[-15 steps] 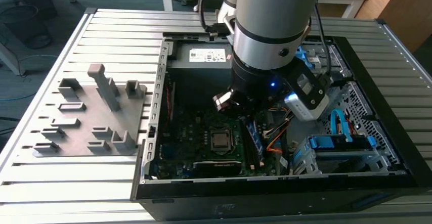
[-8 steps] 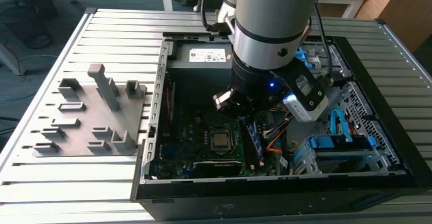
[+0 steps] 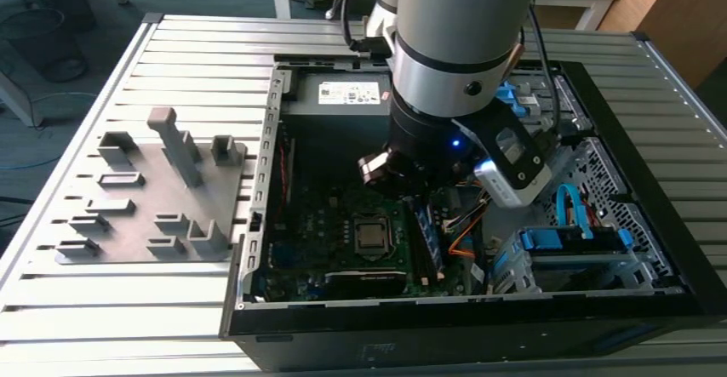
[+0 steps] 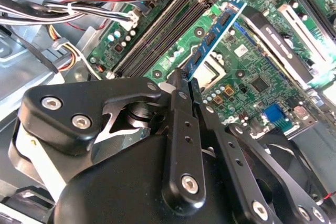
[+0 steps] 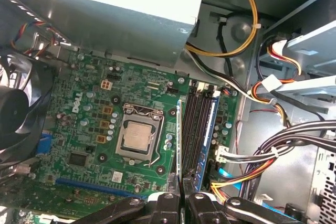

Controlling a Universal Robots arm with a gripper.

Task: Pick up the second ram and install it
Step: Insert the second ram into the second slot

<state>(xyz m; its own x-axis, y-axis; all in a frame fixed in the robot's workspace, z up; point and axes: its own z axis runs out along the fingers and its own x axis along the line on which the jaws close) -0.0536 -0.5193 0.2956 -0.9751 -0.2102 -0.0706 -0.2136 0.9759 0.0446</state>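
Jaws pinched on the end of the second ram [image 4: 212, 38], gripper [image 4: 185, 80] hanging low inside the open computer case [image 3: 636, 300]. Held on edge over the motherboard [image 5: 94, 129], just beside the processor socket [image 5: 139, 139], toward three o'clock of it in the first wrist view, lined along the black memory slots [image 5: 197, 129]. Seemingly above or at a slot, not clearly seated. Risk from here: slight tilt or sideways offset, so edge lands on slot wall; hard push then bends board or leaves one end unlatched. Loose cables [image 5: 273, 156] close by, could snag.
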